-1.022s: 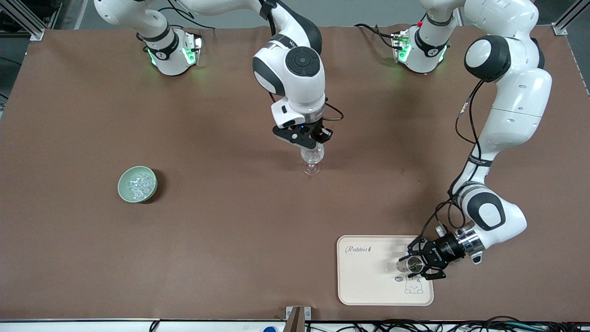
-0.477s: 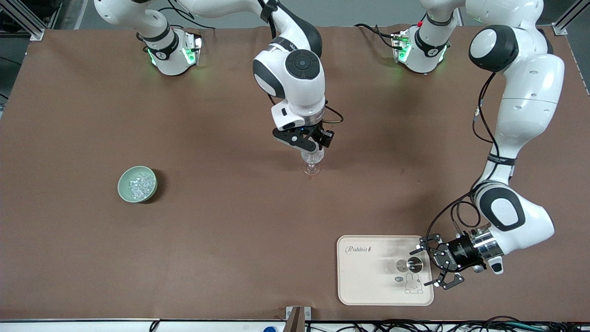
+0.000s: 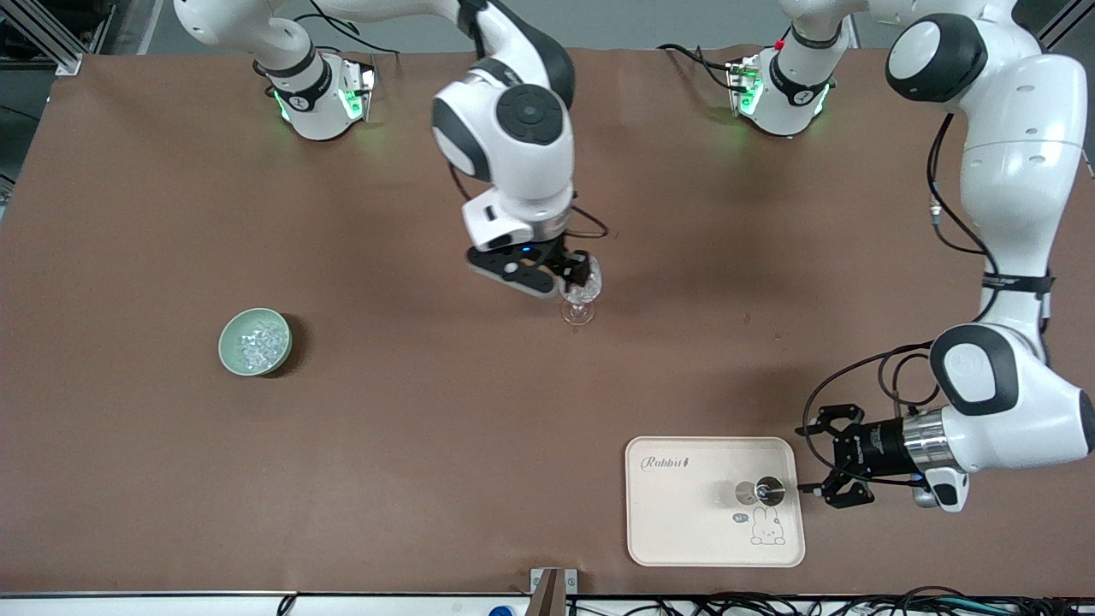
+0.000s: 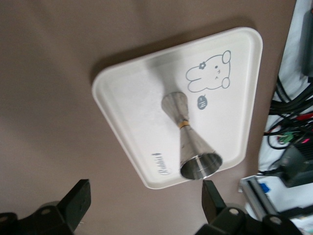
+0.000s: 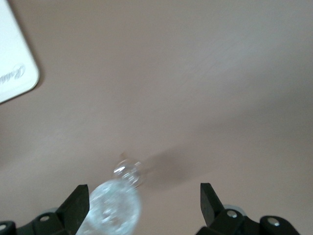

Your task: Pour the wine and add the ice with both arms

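From the front, the right gripper (image 3: 575, 275) hangs spread and empty over a stemmed glass (image 3: 580, 299) mid-table, which seems already to hold ice. More ice (image 3: 257, 344) sits in the green bowl (image 3: 229, 353) toward the right arm's end. The left gripper (image 3: 828, 462), spread and empty, sits just beside the tray (image 3: 684, 530).

The left wrist view shows a steel jigger (image 4: 188, 142) upright on that tray (no bottle in sight).

The right wrist view shows the glass below parted fingers (image 5: 208, 200). Judging by this, little is left.

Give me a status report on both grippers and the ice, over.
Left gripper open beside the tray, clear of the jigger. Right gripper open at the wine glass. Ice in green bowl. Nothing in the way.
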`<state>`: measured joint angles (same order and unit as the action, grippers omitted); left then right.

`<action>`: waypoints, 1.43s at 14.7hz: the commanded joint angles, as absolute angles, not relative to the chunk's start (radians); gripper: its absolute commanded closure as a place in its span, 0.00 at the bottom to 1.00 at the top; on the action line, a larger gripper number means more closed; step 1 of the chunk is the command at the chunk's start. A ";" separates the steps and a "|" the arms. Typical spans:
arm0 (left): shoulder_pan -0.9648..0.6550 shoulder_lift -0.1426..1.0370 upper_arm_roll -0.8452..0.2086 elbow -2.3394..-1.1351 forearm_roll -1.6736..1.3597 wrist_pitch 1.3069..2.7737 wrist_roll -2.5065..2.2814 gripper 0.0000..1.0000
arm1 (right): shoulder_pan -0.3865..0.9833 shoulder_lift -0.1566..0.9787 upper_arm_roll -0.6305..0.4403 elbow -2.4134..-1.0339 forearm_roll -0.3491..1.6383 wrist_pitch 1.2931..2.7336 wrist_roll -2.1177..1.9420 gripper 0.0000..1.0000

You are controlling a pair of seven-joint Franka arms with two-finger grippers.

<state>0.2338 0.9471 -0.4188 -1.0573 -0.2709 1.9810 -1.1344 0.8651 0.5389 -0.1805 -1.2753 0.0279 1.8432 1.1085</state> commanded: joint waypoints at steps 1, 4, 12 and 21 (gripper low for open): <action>0.226 0.849 -0.425 -1.083 -0.158 1.886 -1.124 0.00 | 0.729 0.416 -0.181 -1.321 0.018 1.751 0.906 0.00; 0.193 0.755 -0.426 -1.083 -0.076 1.813 -1.070 0.00 | 0.571 0.329 -0.181 -1.338 0.018 1.677 0.712 0.00; 0.077 0.615 -0.426 -1.083 0.256 1.638 -0.802 0.00 | 0.237 0.128 -0.179 -1.544 0.017 1.672 0.312 0.00; 0.090 0.419 -0.416 -1.085 0.264 1.553 -0.397 0.00 | 0.037 0.078 -0.181 -1.600 0.017 1.667 0.002 0.00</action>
